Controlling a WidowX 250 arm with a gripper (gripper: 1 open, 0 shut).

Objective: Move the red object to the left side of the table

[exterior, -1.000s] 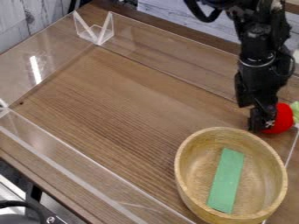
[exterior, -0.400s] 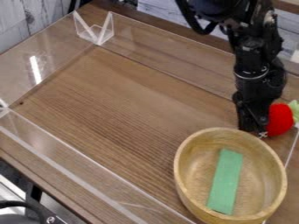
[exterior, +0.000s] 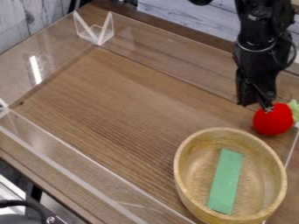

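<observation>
Round bright-red toy fruit (exterior: 274,120), matte, pale green leafy top, located at right edge of wood-grain tabletop (exterior: 114,109), beyond the wooden bowl (exterior: 191,171), black gripper (exterior: 253,98) just beside it, fingers clenched, fruit ungrasped

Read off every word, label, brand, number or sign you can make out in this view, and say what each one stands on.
No readable text anywhere. The red toy fruit, the green strip, the wooden bowl and the tabletop show no lettering that I can make out.
</observation>
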